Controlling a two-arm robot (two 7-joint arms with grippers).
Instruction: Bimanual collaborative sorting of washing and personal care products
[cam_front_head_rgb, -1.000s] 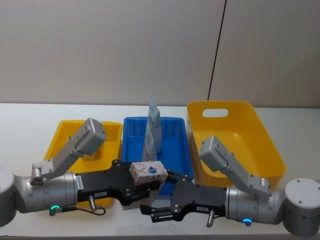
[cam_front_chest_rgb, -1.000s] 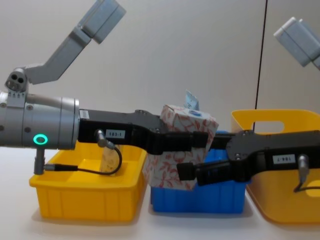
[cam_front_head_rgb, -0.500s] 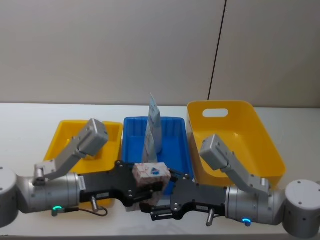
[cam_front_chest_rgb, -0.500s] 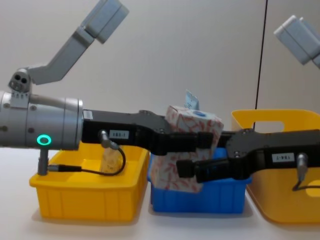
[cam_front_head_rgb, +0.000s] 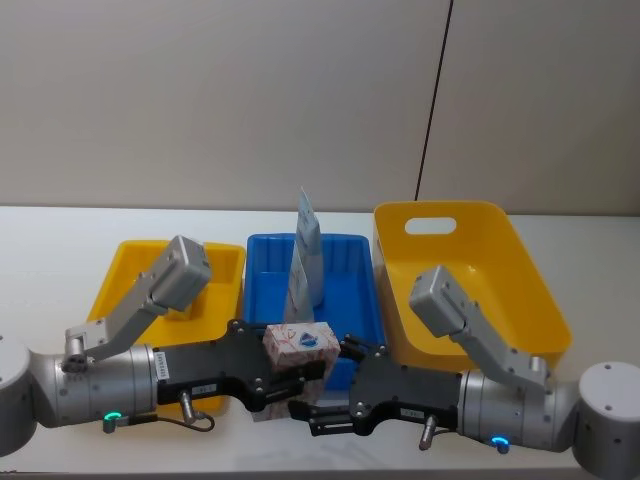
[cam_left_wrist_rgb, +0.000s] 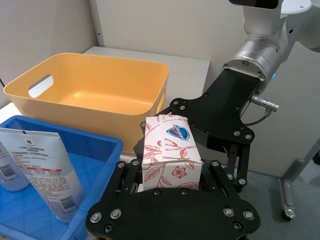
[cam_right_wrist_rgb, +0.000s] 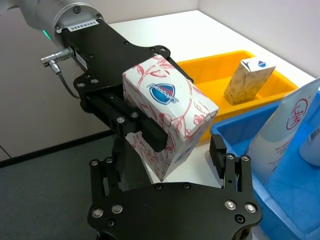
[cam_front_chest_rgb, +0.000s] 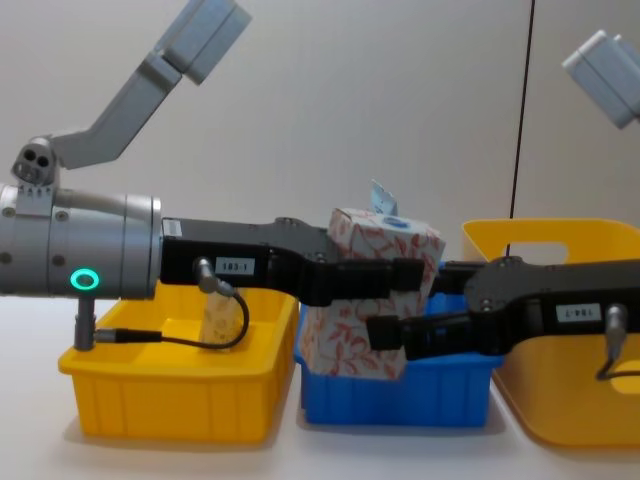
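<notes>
- Holding the carton raised before the blue bin, the left gripper likely offers a handover.
- Left wrist: fingers clamp its sides.
- Right wrist: right gripper fingers wide, straddling it.
- Chest: carton roughly upright between the 2.

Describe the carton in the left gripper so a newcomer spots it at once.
Find the blue bin, middle of three. At its near edge, the left gripper is shut on a white carton. Red-orange leaf print and a blue mark on top set it apart from the pale-blue tube in the bin.
</notes>
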